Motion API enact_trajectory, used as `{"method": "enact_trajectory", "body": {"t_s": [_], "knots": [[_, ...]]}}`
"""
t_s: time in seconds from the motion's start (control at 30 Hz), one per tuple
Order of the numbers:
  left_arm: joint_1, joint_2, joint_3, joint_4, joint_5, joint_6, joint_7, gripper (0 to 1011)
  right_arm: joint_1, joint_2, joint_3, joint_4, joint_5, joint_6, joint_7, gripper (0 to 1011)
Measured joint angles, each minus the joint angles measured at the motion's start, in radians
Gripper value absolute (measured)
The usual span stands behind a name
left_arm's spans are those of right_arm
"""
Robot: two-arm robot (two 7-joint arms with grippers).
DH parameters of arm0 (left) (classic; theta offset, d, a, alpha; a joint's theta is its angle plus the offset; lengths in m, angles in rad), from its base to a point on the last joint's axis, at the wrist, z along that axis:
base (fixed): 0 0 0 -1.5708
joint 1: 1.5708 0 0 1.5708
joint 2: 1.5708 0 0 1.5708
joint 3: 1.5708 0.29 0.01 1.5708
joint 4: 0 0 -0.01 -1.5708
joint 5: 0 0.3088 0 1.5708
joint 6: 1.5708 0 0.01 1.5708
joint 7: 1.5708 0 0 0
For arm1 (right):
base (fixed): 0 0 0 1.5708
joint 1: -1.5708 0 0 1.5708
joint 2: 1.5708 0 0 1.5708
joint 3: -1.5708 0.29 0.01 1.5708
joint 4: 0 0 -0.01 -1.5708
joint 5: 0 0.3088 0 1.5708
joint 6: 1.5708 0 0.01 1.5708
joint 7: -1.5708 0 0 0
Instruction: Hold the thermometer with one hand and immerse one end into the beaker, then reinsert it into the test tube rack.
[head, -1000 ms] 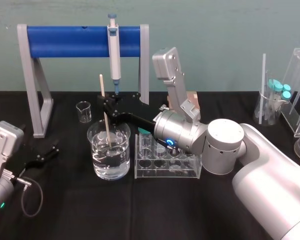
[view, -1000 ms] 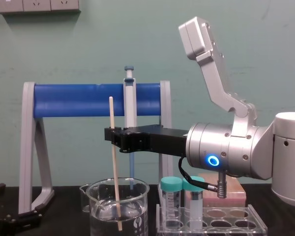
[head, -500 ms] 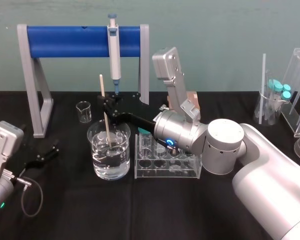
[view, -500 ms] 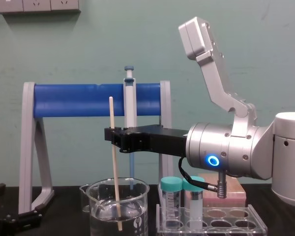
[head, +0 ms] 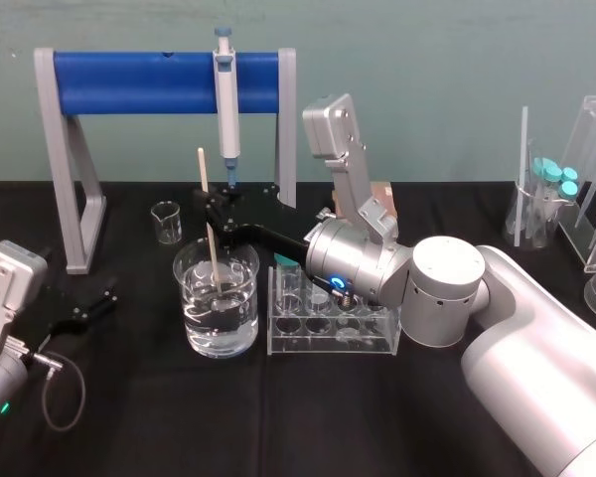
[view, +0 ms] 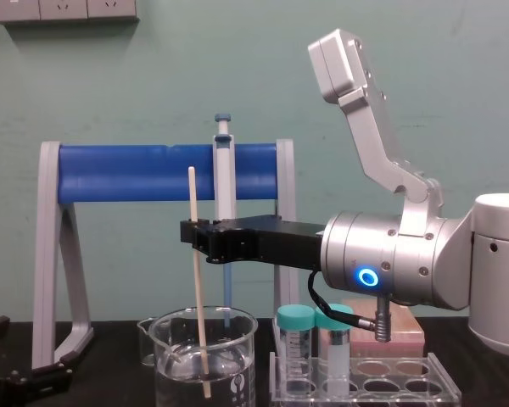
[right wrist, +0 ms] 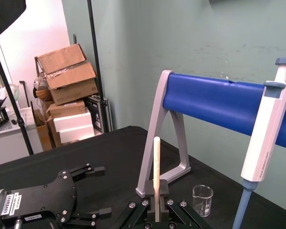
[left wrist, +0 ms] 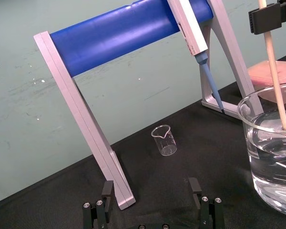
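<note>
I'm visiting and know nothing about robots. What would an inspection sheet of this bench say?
Surface: black table, no spill seen.
Job's things: thin cream-beige thermometer rod upright, lower end in water in the large clear glass beaker; clear acrylic test tube rack beside it.
Clutter: small clear glass beaker; grey-and-blue pipette on blue-barred stand; pink box.
Grippers: right gripper shut on the thermometer above the beaker; left gripper open, parked at left.
Cables: black cable looped by left wrist.
Surroundings: teal wall; cardboard boxes.
</note>
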Motion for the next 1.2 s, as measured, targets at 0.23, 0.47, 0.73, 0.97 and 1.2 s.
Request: {"method": "enact_trajectory", "body": {"t_s": [0.23,0.47,0.73,0.97,1.2], "knots": [[0.000,0.000,0.000,0.000,0.000,0.000,0.000,1004,0.000,0.000,0.000,0.000,0.000,0.000,0.000,55],[0.000,0.000,0.000,0.000,0.000,0.000,0.000,1004,0.000,0.000,0.000,0.000,0.000,0.000,0.000,55],[0.000,0.000,0.000,0.000,0.000,0.000,0.000,1004,0.000,0.000,0.000,0.000,0.000,0.000,0.000,55],[0.000,0.000,0.000,0.000,0.000,0.000,0.000,1004,0.000,0.000,0.000,0.000,0.000,0.000,0.000,55],[0.000,0.000,0.000,0.000,0.000,0.000,0.000,1004,0.000,0.000,0.000,0.000,0.000,0.000,0.000,55]]}}
